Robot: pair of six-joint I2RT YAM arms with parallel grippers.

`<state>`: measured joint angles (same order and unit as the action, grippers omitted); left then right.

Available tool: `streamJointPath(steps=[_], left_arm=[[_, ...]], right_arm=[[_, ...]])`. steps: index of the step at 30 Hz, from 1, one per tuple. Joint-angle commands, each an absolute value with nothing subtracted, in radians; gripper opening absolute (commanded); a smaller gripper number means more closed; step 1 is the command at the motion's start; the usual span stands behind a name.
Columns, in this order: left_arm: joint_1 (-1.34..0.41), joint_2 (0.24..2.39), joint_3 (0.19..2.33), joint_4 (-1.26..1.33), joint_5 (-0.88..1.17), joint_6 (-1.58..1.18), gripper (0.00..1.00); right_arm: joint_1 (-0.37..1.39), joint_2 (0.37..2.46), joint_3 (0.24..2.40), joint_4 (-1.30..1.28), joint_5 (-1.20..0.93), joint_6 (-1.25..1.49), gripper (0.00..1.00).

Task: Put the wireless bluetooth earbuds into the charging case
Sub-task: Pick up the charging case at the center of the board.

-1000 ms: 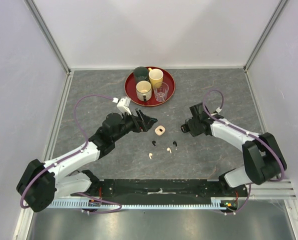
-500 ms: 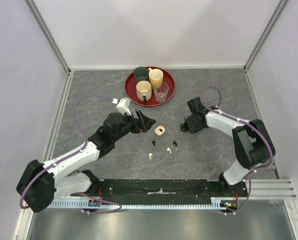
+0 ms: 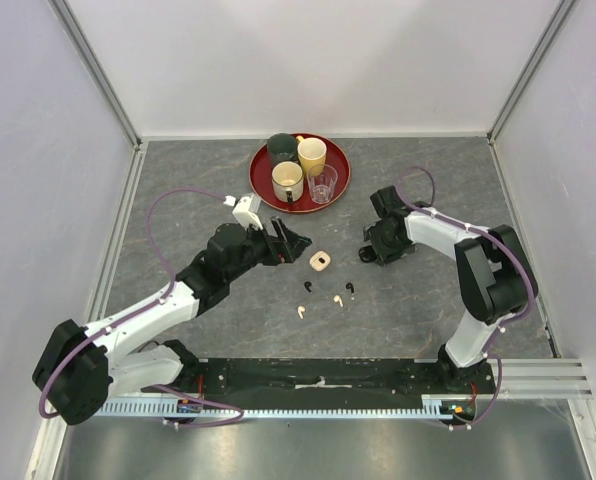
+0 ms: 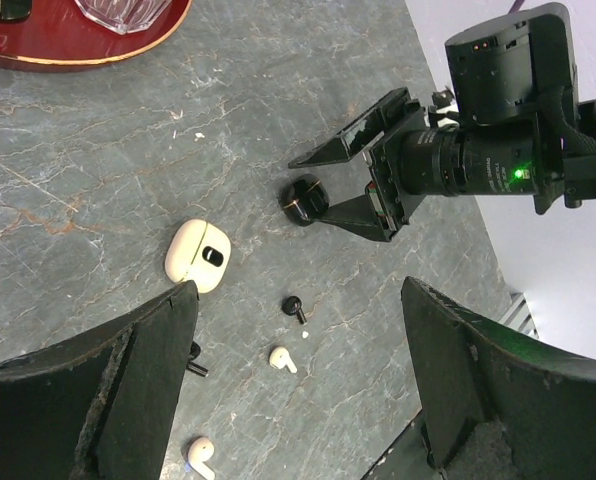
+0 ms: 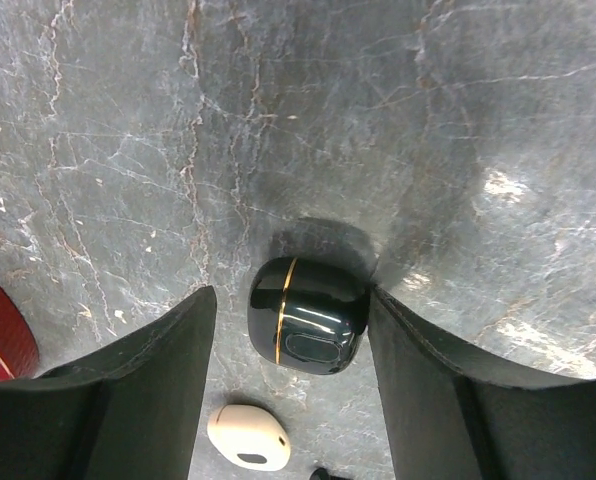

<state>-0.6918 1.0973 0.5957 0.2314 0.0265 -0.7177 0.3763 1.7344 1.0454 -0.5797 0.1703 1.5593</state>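
Black case [image 5: 306, 315] btwn parted jaws of R gripper [image 5: 288, 295], wrist low; L gripper [image 4: 298, 295] agape.

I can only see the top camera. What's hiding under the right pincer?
Observer: A shiny black case with a gold line, lying between the right pincer's two sides.
Operator: Is it squeezing it?
Observer: No. Its wrist view shows a gap between the case and one finger.
Operator: Is the left pincer holding anything?
Observer: No. Its wrist view shows the left pincer wide open and empty.
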Motion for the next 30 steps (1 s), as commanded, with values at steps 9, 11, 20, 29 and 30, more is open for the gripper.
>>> streamJointPath(steps=[9,11,20,29,30], left_arm=[[-0.693,1.117,0.649,0.226,0.003,-0.693,0.89],[-0.692,1.12,0.65,0.225,0.003,-0.693,0.89],[-0.692,1.15,0.68,0.229,0.046,-0.684,1.0],[-0.693,1.229,0.686,0.368,0.136,-0.684,1.0],[-0.693,1.236,0.683,0.388,0.14,-0.696,1.0]], right_arm=[[0.362,1.79,1.088,-0.65,0.149,1.555,0.62],[0.354,1.796,1.088,-0.65,0.138,1.551,0.57],[0.342,1.781,1.086,-0.624,0.103,1.516,0.17],[0.344,1.576,0.973,-0.356,-0.041,1.535,0.0],[0.344,1.547,0.968,-0.35,-0.061,1.542,0.0]])
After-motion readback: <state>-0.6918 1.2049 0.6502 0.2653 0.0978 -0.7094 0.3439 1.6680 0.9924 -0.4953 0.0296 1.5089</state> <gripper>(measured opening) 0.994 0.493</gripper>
